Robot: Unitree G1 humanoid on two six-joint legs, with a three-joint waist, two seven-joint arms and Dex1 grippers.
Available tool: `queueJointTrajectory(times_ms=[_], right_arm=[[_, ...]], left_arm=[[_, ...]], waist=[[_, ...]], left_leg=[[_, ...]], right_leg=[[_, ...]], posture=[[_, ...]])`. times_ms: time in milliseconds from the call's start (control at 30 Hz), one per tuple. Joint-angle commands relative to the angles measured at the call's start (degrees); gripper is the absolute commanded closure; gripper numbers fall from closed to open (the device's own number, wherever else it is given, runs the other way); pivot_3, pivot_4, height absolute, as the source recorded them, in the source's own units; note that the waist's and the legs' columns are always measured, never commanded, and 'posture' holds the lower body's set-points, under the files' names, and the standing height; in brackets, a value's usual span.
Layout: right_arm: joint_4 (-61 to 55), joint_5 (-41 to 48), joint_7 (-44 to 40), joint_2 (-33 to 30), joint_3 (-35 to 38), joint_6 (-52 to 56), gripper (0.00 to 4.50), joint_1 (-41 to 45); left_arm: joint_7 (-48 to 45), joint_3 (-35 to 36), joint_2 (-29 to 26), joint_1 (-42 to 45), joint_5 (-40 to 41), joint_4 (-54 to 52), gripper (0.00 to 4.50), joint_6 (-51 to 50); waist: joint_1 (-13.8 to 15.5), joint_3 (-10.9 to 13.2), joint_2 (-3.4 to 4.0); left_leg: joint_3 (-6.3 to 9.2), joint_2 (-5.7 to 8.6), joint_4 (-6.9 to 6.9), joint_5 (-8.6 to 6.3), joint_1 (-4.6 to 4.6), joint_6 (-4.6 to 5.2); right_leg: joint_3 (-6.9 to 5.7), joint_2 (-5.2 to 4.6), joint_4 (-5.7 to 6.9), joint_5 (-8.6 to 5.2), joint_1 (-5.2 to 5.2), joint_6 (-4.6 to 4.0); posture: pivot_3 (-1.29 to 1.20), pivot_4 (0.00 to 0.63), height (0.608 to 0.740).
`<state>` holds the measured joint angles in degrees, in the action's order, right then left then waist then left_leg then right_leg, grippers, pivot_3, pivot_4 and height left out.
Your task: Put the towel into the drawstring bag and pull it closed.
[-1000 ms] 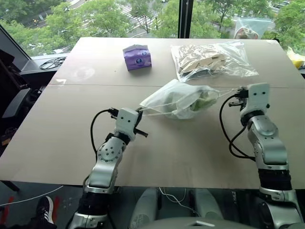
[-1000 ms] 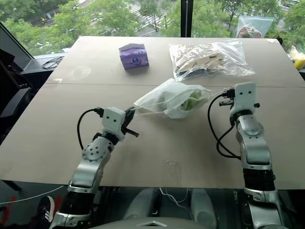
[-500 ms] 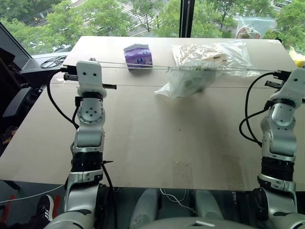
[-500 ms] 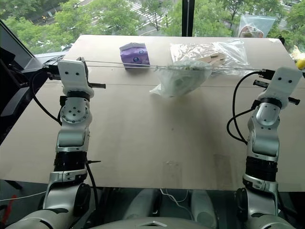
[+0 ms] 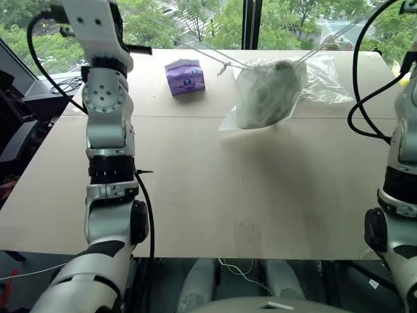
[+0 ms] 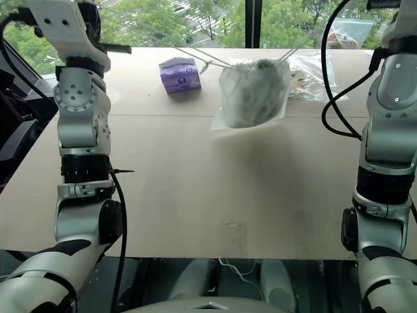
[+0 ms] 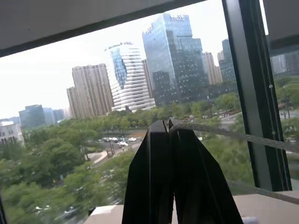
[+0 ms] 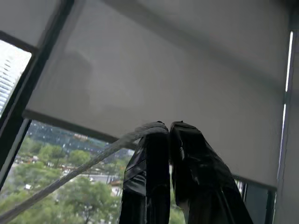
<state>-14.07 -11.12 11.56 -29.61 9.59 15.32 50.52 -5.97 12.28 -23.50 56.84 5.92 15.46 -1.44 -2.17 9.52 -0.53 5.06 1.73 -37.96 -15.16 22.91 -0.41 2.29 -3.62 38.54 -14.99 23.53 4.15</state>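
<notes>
The white drawstring bag [image 5: 264, 94] hangs in the air above the far half of the table, its mouth gathered tight. A pale green shape, the towel [image 6: 251, 91], shows dimly through the thin fabric. Two white cords run up and outward from the bag's mouth, one to each raised arm. In the left wrist view my left gripper [image 7: 167, 126] is shut on a cord [image 7: 224, 135] that loops over its tips. My right gripper [image 8: 168, 128] is shut on the other cord [image 8: 93, 161], which trails away from its tips.
A purple tissue pack [image 5: 186, 76] stands at the back of the wooden table [image 5: 195, 182], left of the bag. A clear plastic bag of beige pieces [image 5: 322, 68] lies behind the hanging bag. Windows stand just past the table's far edge.
Both arms have risen high, lifting the bag off the table. The cords, level half a second ago, now slope upward, and the bag hangs upright with its mouth drawn in.
</notes>
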Motion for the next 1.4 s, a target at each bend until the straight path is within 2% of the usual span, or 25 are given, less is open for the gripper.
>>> queueJointTrajectory(times_ms=[33,100,167,267,367,467,533,633,733,867,1000,1133,1267,1300,1400], right_arm=[[0.3,-1.2,-4.5,1.6,-5.3,-2.0,4.50,-2.9],[-0.1,-1.3,-4.0,3.6,-5.2,-2.3,4.50,-5.8],[-1.8,-3.9,-1.3,2.6,-2.1,-2.9,4.50,-4.3],[-2.1,-7.2,3.4,-0.8,3.2,-4.1,4.50,-0.7],[-0.3,-7.3,3.8,-1.6,5.1,-4.3,4.50,-1.8],[2.3,-5.0,-0.2,1.2,3.1,-1.6,4.50,-6.1],[1.6,-5.2,0.8,3.0,3.5,-1.7,4.50,-7.5],[2.2,-5.7,4.2,2.7,8.5,0.1,4.50,-7.7],[3.8,-4.1,6.9,2.5,15.7,4.2,4.50,-9.6],[2.0,-6.8,4.6,-0.9,11.9,0.5,4.50,-10.2],[3.9,-4.9,6.4,1.2,12.9,2.5,4.50,-10.4],[3.0,-4.0,2.3,0.4,9.2,0.0,4.50,-10.0],[1.7,-2.4,-4.1,1.6,2.4,-2.6,4.50,-9.2],[1.3,-2.7,-3.7,2.1,2.3,-2.2,4.50,-9.3],[2.6,-2.0,5.3,4.7,13.2,4.7,4.50,-9.7]], left_arm=[[-7.9,-3.0,4.9,-0.3,6.8,-3.2,4.41,-1.1],[-4.2,-1.6,5.7,1.1,4.9,-3.7,4.41,1.8],[1.8,1.9,4.3,3.9,3.1,-1.4,4.41,3.5],[3.3,3.5,2.3,5.2,3.1,0.5,4.41,4.3],[5.6,4.5,1.1,4.7,1.6,3.4,4.41,6.3],[4.2,3.7,0.9,4.3,1.8,8.9,4.41,4.0],[4.1,3.3,1.3,3.1,1.6,9.8,4.41,4.7],[9.1,4.6,-1.5,2.5,-1.5,11.9,4.41,6.8],[12.6,7.6,-4.2,2.0,-1.2,17.5,4.41,5.3],[11.9,5.7,-5.4,0.5,-2.2,15.4,4.41,7.5],[11.7,5.6,-3.6,0.7,-0.5,16.2,4.41,6.1],[6.6,3.9,-1.9,0.2,1.9,14.1,4.41,5.3],[5.7,3.3,-0.7,0.6,2.2,13.4,4.41,5.3],[5.9,3.4,-0.7,0.8,2.0,13.6,4.41,5.5],[14.8,6.3,-3.6,0.9,-1.1,16.8,4.41,4.1]], waist=[[0.0,0.0,-0.01],[-0.1,0.1,-0.21],[-0.4,0.4,-0.26],[-0.5,0.4,-0.22],[-0.1,0.3,-0.26],[-0.2,0.2,-0.51],[-0.2,0.2,-0.44],[-0.2,0.4,-0.27],[0.0,0.4,-0.31],[-0.2,0.4,-0.30],[-0.4,0.4,-0.31],[-0.2,0.4,-0.31],[-0.4,0.4,-0.31],[-0.5,0.4,-0.31],[-0.3,0.4,-0.32]], left_leg=[[0.00,0.01,0.00,-0.01,0.01,0.01],[0.01,0.04,-0.07,-0.04,0.03,0.07],[0.04,0.02,-0.19,-0.03,0.19,0.07],[-0.14,0.02,-0.38,0.07,1.07,-0.05],[-0.07,-0.02,-0.16,0.07,0.97,-0.07],[-0.08,-0.02,-0.22,0.07,0.86,-0.06],[-0.16,0.04,-0.39,0.08,0.70,0.01],[-0.12,0.10,-0.40,0.26,0.84,0.17],[-0.05,0.11,-0.36,0.41,0.93,0.05],[-0.10,0.11,-0.35,0.42,0.90,0.04],[-0.12,0.02,-0.34,0.43,0.83,0.04],[-0.20,0.05,-0.35,0.46,0.87,0.02],[-0.24,0.05,-0.36,0.47,0.86,0.02],[-0.25,0.04,-0.36,0.47,0.84,0.02],[-0.20,0.02,-0.35,0.47,0.85,0.01]], right_leg=[[0.03,-0.04,-0.06,0.00,-0.03,0.00],[0.08,-0.07,-0.13,0.01,-0.06,0.02],[0.11,-0.05,0.04,0.02,0.15,0.02],[0.36,-0.03,0.65,0.05,1.40,0.00],[0.25,-0.01,0.50,0.03,1.35,-0.01],[0.17,0.00,0.36,0.04,1.06,-0.01],[0.16,-0.01,0.37,0.11,0.77,0.04],[0.20,-0.04,0.37,0.41,0.87,0.13],[0.16,-0.03,0.39,0.48,0.98,0.11],[0.20,-0.04,0.39,0.48,0.97,0.11],[0.25,0.03,0.43,0.54,0.99,0.03],[0.20,0.01,0.45,0.55,0.98,0.02],[0.20,0.01,0.43,0.56,0.97,0.04],[0.21,0.02,0.44,0.56,0.97,0.04],[0.17,0.05,0.45,0.56,0.97,0.03]], posture=[[0.00,0.150,0.740],[0.00,0.150,0.740],[0.00,0.150,0.740],[0.00,0.150,0.740],[0.00,0.150,0.740],[0.00,0.150,0.740],[0.00,0.150,0.740],[0.00,0.150,0.740],[0.00,0.150,0.740],[0.00,0.150,0.740],[0.00,0.150,0.740],[0.00,0.150,0.740],[0.00,0.150,0.740],[0.00,0.150,0.740],[0.00,0.150,0.740]])
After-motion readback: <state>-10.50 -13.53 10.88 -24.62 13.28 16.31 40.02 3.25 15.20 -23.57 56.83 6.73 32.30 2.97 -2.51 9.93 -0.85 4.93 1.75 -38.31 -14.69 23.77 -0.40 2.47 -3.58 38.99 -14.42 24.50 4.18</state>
